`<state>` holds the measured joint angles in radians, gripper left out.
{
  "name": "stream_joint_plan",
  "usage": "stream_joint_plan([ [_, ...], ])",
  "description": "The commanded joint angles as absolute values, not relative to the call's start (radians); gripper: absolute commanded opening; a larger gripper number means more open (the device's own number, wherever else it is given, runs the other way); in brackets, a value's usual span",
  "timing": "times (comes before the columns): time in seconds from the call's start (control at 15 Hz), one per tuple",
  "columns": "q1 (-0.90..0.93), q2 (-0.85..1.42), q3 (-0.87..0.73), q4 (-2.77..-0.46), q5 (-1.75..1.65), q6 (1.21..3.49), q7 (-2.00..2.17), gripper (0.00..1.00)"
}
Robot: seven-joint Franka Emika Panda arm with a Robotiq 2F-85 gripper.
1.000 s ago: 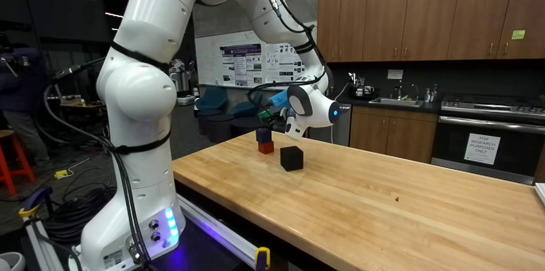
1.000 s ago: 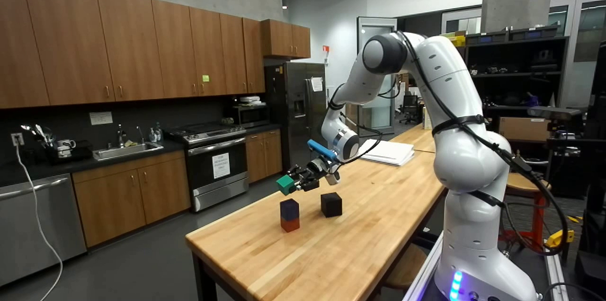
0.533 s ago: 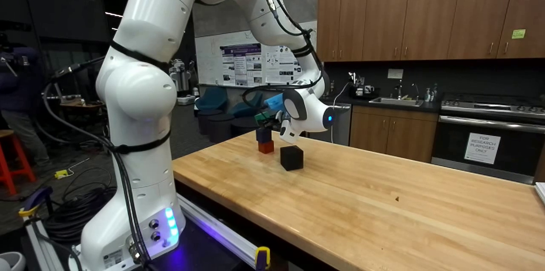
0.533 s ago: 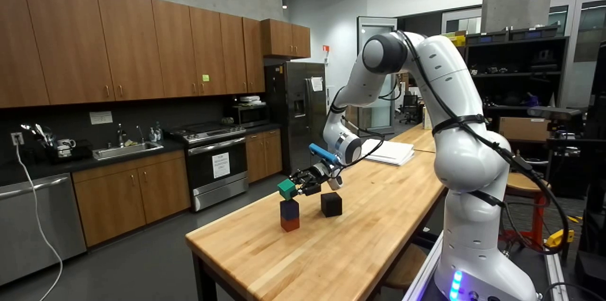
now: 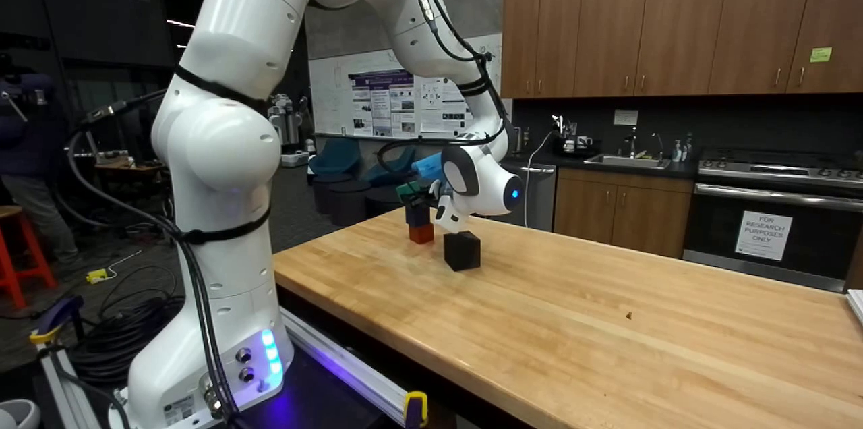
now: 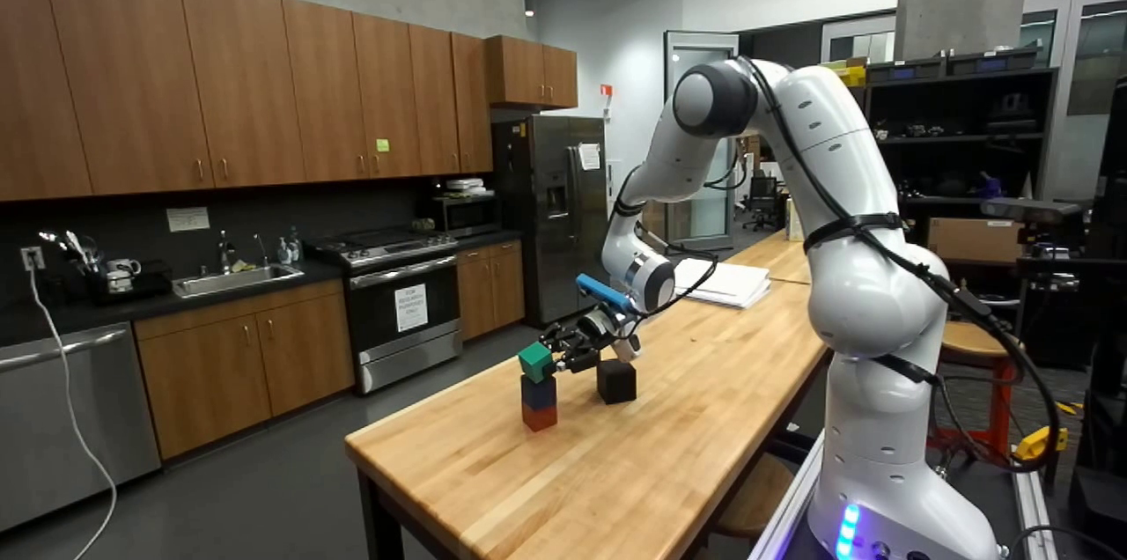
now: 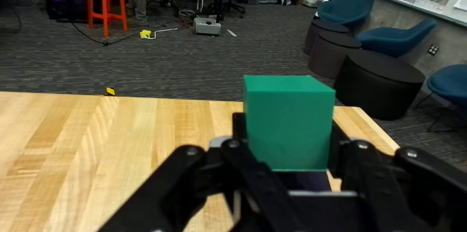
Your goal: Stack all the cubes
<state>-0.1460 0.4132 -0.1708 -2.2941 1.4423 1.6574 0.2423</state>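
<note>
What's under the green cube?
Below the green cube is a dark blue cube, stacked on the red cube, which stands on the tabletop. The green cube's underside is hidden; can't tell whether it touches blue.

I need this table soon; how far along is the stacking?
Done: the dark blue cube sits on the red cube. In hand: the jaws grip the green cube over that pair; contact is unclear. Left, probably: releasing it, then adding the black cube, which stands apart on the table.

The tabletop (image 5: 559,321) gleams softly while the fingers (image 7: 239,127) look blurred
</note>
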Motion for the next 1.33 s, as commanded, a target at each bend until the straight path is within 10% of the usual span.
stream_joint_plan([
  [0.0,-0.137,0.393,-0.169,-2.318,1.474,1.67,0.23,0.24],
  [1.27,-0.142,0.385,-0.176,-2.321,1.482,1.673,0.206,0.24],
])
